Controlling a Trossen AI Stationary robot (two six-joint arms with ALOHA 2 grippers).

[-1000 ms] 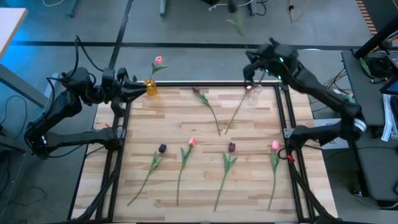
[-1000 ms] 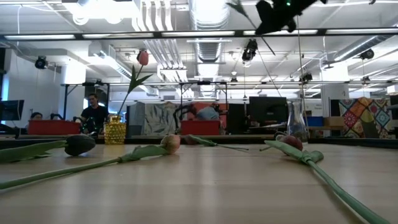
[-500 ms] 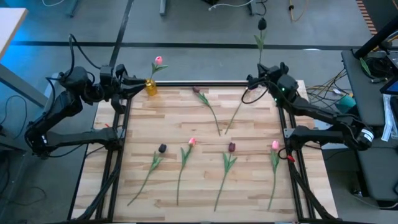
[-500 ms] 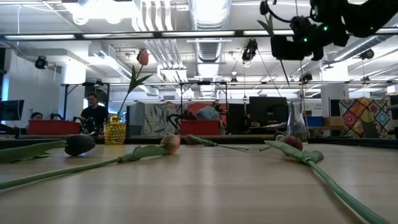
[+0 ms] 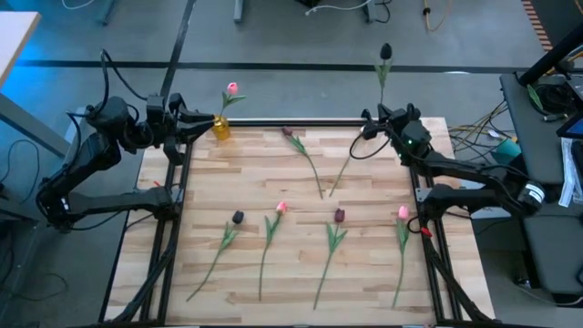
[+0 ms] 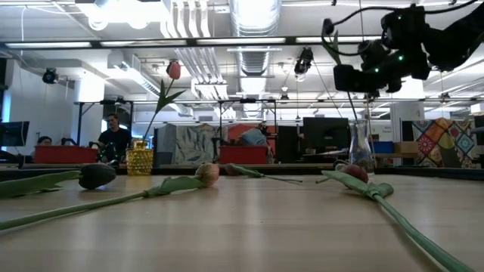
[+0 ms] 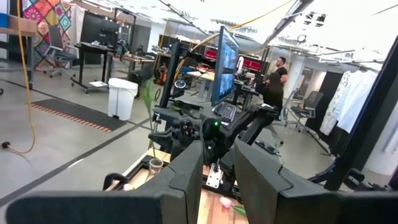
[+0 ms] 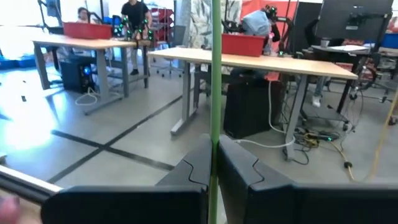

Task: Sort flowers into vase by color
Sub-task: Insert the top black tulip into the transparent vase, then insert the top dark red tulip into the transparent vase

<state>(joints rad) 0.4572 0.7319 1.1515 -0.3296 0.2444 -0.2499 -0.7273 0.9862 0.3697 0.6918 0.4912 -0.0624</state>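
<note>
Your right gripper [image 5: 381, 123] sits at the far right corner of the slatted wooden table [image 5: 301, 219], clenched on the thin green stem of a dark tulip [image 5: 385, 51] standing upright over a clear glass vase [image 6: 361, 148], which only the low view shows clearly. The right wrist view shows the stem [image 8: 215, 93] pinched between both fingers. Your left gripper [image 5: 199, 127] waits near the ribbed yellow vase [image 5: 220, 127] holding one pink tulip [image 5: 231, 88]; its fingers stand slightly parted, grasping nothing. Six tulips [image 5: 282, 208] lie flat on the wood. Desks and people fill the room behind.
</note>
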